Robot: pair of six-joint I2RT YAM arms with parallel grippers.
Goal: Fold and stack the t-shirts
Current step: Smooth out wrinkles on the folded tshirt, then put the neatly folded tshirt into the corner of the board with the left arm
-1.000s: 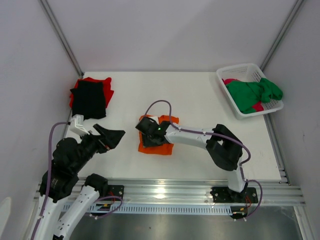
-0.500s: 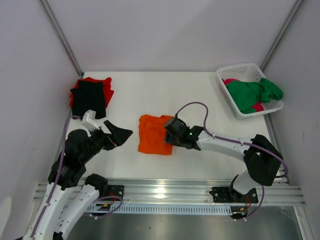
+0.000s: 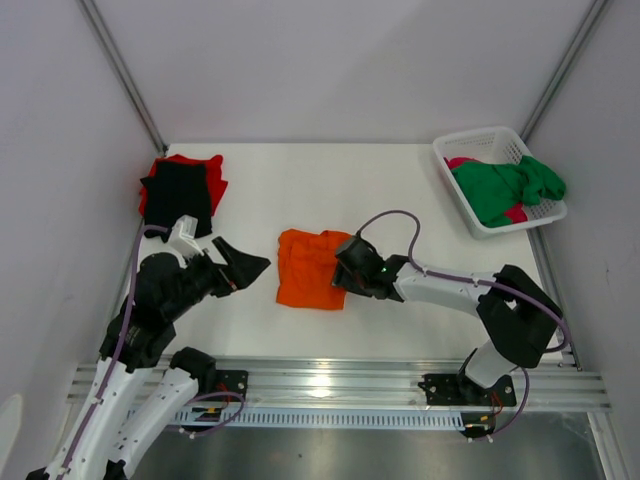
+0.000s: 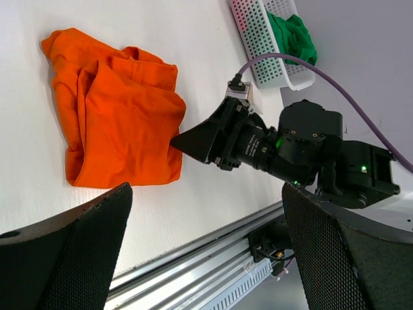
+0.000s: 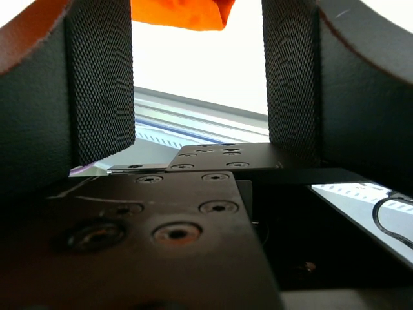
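We see the folded orange t-shirt (image 3: 310,268) lying mid-table (image 3: 400,190), its longer side running roughly near to far. The right gripper (image 3: 340,272), fingers apart and empty, sits at its right edge. The left gripper (image 3: 250,268) hovers, spread wide, to its left.

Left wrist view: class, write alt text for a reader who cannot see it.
A loosely folded bright orange cloth t-shirt lies on the white table, with the right arm's black pincer pointing at its edge. The left pincer's two black textured fingers, wide apart, frame the bottom; a white plastic lattice basket holding green cloth sits behind.
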